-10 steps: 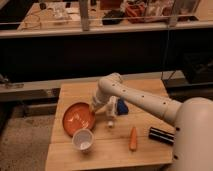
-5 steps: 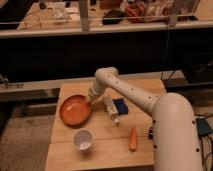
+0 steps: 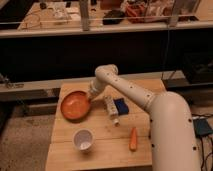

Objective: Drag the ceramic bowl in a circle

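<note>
Leftward, ceramic bowl point(image 3: 75, 105) (orange), gripper point(image 3: 93, 98) at rim

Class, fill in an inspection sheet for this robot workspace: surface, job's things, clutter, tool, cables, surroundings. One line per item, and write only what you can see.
Surface: wooden table, pale planks, in dim light.
Job's things: ceramic bowl, orange-red, upright on the table's far left part.
Clutter: white cup upright, nearer the front than the bowl; carrot lying at the front right; blue object and a small white object side by side mid-table.
Tool: tool at the bowl's right rim, arm reaching in from the right.
Cables: one thin dark cable hangs behind the table.
Surroundings: cluttered bench behind, beyond a dark gap.
</note>
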Motion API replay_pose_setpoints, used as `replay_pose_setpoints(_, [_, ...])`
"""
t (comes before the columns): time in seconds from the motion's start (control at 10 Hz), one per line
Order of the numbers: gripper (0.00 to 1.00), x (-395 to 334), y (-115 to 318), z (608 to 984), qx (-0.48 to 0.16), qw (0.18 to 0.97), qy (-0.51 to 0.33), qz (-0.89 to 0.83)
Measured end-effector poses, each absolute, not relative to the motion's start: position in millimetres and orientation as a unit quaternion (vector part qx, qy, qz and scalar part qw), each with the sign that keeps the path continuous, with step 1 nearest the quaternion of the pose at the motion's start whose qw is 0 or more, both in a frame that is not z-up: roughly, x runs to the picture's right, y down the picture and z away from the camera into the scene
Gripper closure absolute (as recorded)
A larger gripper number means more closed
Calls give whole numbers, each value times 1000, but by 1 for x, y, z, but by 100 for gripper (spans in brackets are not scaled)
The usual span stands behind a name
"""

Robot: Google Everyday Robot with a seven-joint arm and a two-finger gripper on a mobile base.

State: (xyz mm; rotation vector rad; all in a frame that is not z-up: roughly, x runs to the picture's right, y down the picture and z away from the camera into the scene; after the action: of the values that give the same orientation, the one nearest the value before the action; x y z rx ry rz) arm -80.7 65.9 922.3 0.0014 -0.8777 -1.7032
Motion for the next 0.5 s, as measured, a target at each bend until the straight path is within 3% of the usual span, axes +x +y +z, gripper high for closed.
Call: replay_pose_setpoints(0.5, [100,22,80,899,-49,625,-338,-701])
